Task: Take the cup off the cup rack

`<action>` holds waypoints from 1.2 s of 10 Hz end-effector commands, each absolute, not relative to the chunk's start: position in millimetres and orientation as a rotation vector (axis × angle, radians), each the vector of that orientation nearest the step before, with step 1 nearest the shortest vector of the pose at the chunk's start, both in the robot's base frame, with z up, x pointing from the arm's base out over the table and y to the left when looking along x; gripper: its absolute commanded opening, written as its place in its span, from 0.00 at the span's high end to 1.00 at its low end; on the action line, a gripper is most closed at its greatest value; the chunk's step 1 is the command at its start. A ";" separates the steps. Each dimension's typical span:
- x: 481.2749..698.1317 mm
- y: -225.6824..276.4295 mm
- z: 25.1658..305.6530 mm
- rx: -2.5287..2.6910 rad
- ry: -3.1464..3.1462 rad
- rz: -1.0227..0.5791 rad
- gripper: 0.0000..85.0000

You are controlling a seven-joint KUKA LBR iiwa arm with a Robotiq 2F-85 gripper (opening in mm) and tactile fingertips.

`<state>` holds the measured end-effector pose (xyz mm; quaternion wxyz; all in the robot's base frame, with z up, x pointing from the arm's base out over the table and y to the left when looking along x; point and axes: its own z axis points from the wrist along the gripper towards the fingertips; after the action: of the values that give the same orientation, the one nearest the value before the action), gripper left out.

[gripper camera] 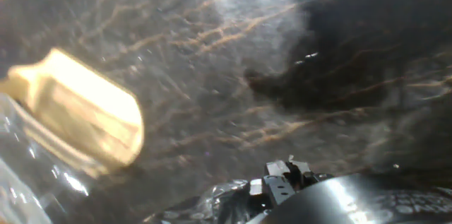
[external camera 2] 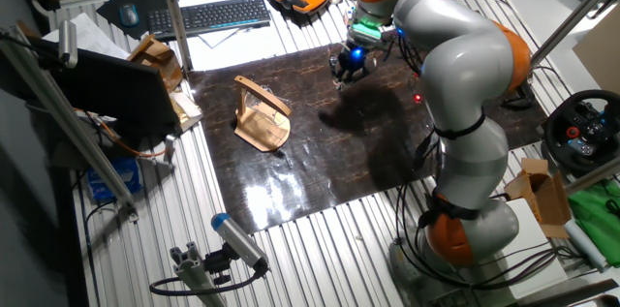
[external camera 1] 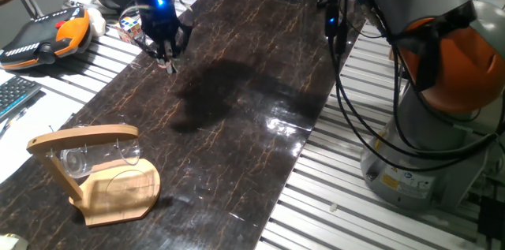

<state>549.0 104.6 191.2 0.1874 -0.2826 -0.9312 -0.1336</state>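
One fixed view, read left to right, shows the rack (external camera 1: 95, 173) standing at the near left end of the bench (external camera 1: 260, 84), with the cup (external camera 1: 79, 160) hanging under its top bar beside the slanted post. Further right and toward the far end, the end effector (external camera 1: 167, 62) hangs over the dark bench surface, well apart from the rack, fingertips pointing down. Its fingertips appear close together with nothing between them, but the pictures do not show clearly whether it is released or clenched. The other fixed view confirms the layout: rack (external camera 2: 262, 113) to the left, end effector (external camera 2: 342, 74) to the right, bare bench between them. Hand view is blurred; the rack (gripper camera: 85, 114) appears at its left edge. Judgement: no task step is complete. Approach, grasp, lift-off from the peg and withdrawal all remain.
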 end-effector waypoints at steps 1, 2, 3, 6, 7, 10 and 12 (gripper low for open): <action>548.1 105.5 190.5 -1.500 -2.367 -0.519 0.96; 548.1 105.5 190.5 -1.529 -2.354 -0.525 0.96; 548.1 105.5 190.5 -1.578 -2.326 -0.529 0.96; 548.1 105.5 190.5 -1.695 -2.304 -0.503 0.98; 548.1 105.5 190.5 -1.701 -2.303 -0.504 0.98; 548.1 105.5 190.5 -1.712 -2.306 -0.479 0.98; 548.1 105.5 190.5 -1.710 -2.286 -0.440 0.98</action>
<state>548.0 105.6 190.5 0.1512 -0.4614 -0.8650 -0.1267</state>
